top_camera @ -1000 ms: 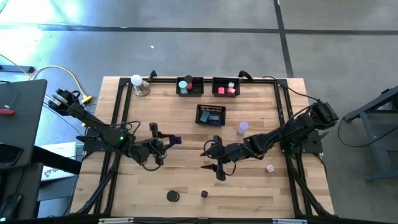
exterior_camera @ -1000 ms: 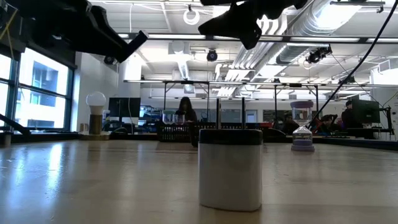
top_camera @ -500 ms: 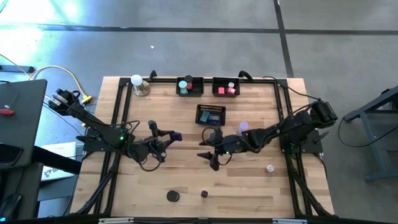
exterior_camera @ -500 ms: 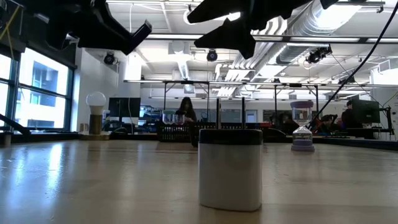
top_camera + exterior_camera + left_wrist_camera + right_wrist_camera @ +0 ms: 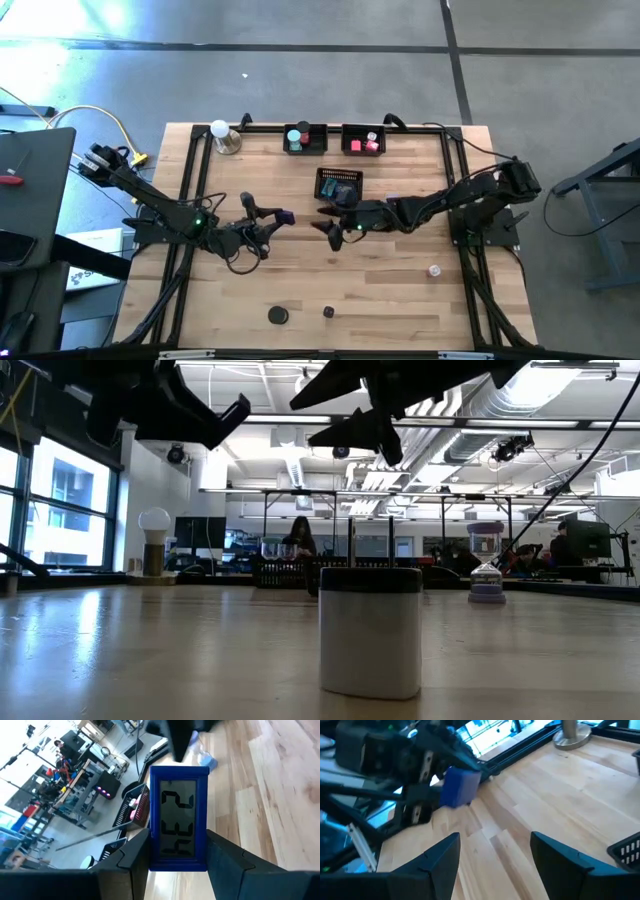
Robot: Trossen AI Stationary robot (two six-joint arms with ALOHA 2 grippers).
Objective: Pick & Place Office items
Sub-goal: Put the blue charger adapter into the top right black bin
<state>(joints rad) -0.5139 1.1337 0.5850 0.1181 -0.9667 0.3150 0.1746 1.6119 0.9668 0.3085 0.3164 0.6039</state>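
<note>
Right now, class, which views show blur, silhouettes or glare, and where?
Right wrist view: the blue clock and the left tool holding it are smeared. Low view: both arms are black silhouettes against bright ceiling lights; the white-and-black cylinder is sharp. Left wrist view: the clock's digits are crisp, the room behind soft. High view: glare on the floor, top left.

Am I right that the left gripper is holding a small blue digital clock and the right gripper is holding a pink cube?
Not quite. The left gripper does grip the blue clock, but the right gripper is open and empty, as the right wrist view shows. The pink cubes sit in a tray at the table's far edge.
</note>
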